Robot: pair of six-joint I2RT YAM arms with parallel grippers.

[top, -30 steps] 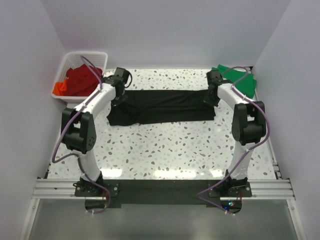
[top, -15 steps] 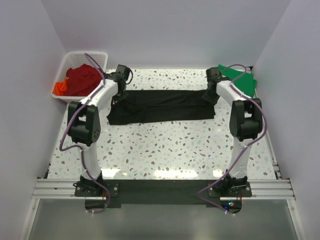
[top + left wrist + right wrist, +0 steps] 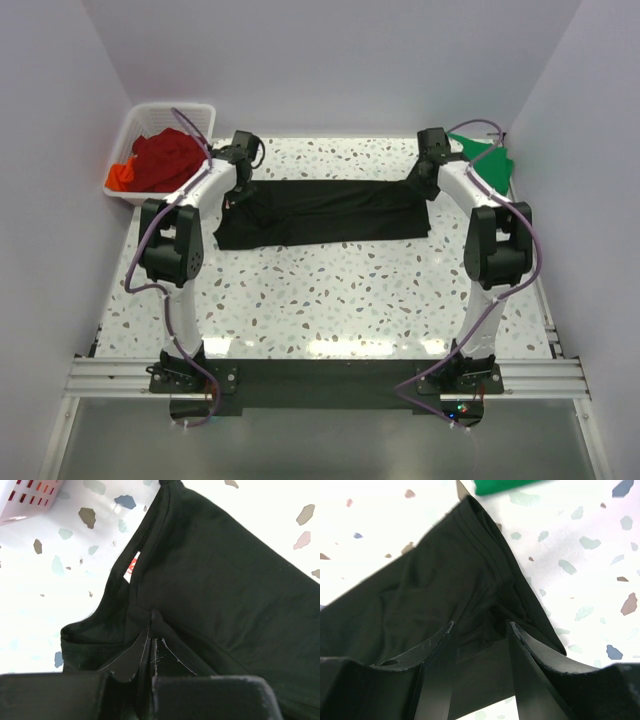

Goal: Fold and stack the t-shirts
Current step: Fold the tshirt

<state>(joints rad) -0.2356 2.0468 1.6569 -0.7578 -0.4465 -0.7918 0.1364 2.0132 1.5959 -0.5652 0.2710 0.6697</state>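
- The black t-shirt [image 3: 325, 211] lay folded into a long band across the far half of the table [image 3: 330, 300].
- The left gripper [image 3: 150, 650] pinched a fold of it near the collar, fingers pressed together.
- The right gripper [image 3: 480, 630] stood with 2 fingers narrowly apart over the other end, gripping nothing.
- The green t-shirt [image 3: 490, 160] sat at the far right corner.
- Red and orange shirts filled the white basket [image 3: 128, 130].

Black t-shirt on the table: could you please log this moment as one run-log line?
black t-shirt: flat, partly folded | left gripper: shut on it | right gripper: open above it
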